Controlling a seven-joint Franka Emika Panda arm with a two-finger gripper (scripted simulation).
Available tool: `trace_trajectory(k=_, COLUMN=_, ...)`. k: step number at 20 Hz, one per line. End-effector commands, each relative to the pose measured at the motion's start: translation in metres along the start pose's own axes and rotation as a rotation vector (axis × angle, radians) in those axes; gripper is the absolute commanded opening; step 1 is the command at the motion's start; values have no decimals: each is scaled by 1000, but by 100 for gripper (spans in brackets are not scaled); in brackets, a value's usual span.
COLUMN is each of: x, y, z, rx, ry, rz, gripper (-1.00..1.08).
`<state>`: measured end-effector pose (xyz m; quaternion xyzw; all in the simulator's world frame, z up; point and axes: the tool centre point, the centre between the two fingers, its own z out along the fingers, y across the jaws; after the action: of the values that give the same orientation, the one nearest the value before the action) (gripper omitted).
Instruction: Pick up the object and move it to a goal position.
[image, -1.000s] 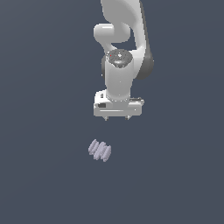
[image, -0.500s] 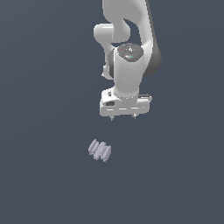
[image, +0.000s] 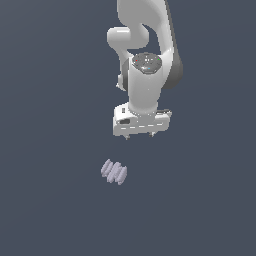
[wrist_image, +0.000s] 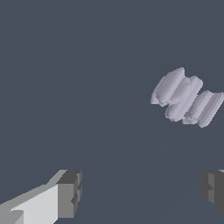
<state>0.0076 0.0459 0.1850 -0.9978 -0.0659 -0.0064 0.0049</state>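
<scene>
Above the dark floor, we hover with fingers spread and nothing held

On the flat grey surface the object (image: 114, 171), a pale lavender ridged lump, lies free, below our gripper (image: 139, 136) and toward the exterior view's left, apart from it; in the wrist view our two fingertips (wrist_image: 69, 194) stand wide apart with only bare floor between them, and the object (wrist_image: 187, 96) sits off to one side of that gap, not within it. We judge the main risk is descending while off-centre: one finger could land on the ridges or nudge the lump away, and closing across the grooves at a skewed angle could let it twist and slip out; we see no goal marker
</scene>
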Motion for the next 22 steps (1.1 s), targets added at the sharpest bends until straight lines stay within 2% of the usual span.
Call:
trace_trajectory(k=1, x=3, y=3, z=2, rx=-1, ry=-1, rz=-29, gripper=100)
trace_trajectory(k=8, x=15, y=16, z=12, rx=-6, ry=-4, rz=-155, gripper=100)
trace_trajectory(k=22, x=42, y=52, z=42, rx=-11, ry=-13, rz=-490, gripper=100)
